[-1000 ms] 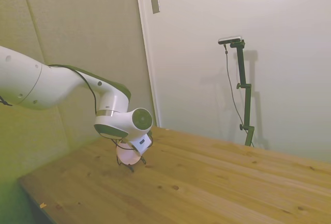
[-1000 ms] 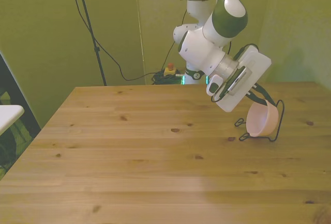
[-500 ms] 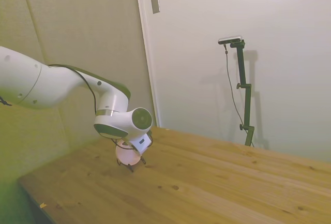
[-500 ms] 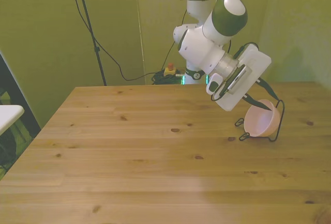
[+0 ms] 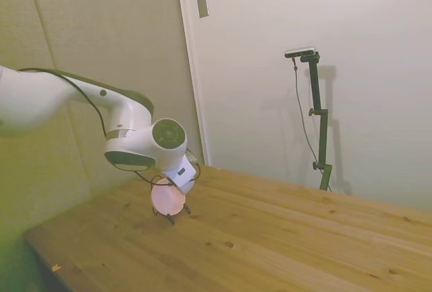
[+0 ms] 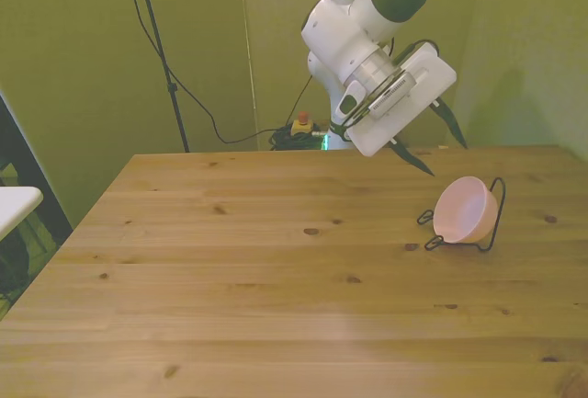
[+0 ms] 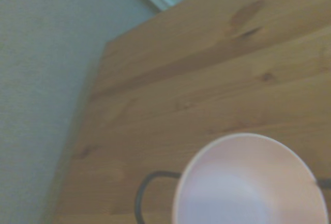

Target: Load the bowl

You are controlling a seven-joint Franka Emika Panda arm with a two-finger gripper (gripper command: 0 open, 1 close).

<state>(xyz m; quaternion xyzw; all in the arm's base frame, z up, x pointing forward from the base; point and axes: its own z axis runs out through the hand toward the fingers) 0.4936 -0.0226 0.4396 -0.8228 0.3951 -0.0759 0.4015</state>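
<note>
I count one pink bowl (image 6: pixel 466 210), one black wire rack (image 6: pixel 491 223) holding it tilted on the table (image 6: pixel 276 297), and one end effector (image 6: pixel 430 145) above.

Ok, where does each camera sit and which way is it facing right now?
Side view: off one side, looking across the wooden table; white arm enters from picture's left.
Front view: across the table, facing the robot; arm and open pincer above the small pale pink plastic bowl.
Wrist view: on the wrist, looking down at the bowl; no robot parts.
All share the bowl in its black wire rack.
</note>
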